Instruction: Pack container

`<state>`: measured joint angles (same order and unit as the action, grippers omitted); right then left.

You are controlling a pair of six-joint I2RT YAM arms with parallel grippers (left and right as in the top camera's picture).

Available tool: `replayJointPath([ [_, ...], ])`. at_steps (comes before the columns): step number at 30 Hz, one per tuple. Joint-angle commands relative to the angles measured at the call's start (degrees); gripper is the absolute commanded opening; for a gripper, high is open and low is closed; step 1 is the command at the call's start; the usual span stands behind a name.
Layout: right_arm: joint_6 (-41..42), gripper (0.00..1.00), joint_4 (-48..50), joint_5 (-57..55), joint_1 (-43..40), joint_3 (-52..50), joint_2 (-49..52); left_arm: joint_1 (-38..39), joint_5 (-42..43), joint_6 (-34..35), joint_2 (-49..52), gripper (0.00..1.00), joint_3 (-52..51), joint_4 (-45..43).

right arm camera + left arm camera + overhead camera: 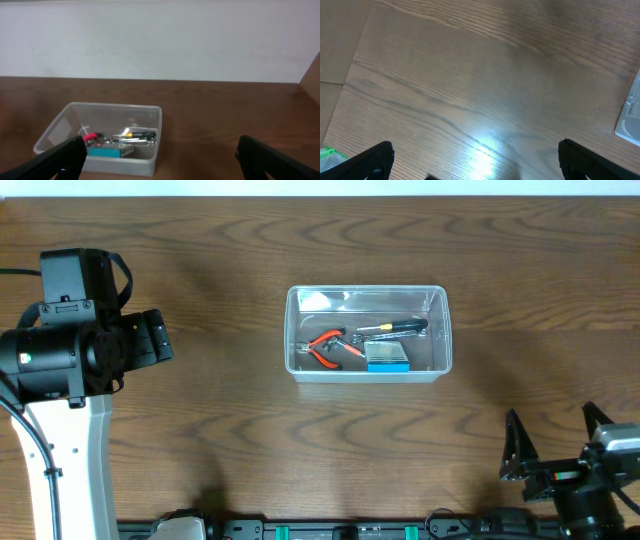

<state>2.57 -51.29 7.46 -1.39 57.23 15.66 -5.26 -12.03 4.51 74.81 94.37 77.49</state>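
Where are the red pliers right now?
In the overhead view, the red pliers lie inside the clear container, toward its left end, beside the blue-and-white box.

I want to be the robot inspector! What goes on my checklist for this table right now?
Surface: brown wooden table.
Job's things: clear container mid-table, holding red-handled pliers, a yellow-and-black screwdriver, a blue-and-white box.
Clutter: something green at the left wrist view's edge, too cut off to name.
End effectors: left end effector open, empty, over bare wood; right end effector open, empty, apart from the container.
Cables: black cable by the left arm.
Surroundings: white wall behind the table.
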Motion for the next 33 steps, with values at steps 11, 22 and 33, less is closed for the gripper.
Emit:
replayJointPath([
  [11, -6.93, 0.99, 12.17, -1.25, -0.24, -16.22, -15.30, -0.31, -0.46, 0.52, 0.07, 0.98, 0.31, -0.02],
  [22, -13.46, 0.99, 25.77, -1.27, -0.04, -28.85, -15.32, -0.31, -0.46, 0.52, 0.04, 0.98, 0.31, -0.02],
  [33, -13.53, 0.99, 47.93, -0.28, -0.04, -48.74, -15.34, -0.31, -0.46, 0.52, 0.04, 0.98, 0.31, -0.02],
])
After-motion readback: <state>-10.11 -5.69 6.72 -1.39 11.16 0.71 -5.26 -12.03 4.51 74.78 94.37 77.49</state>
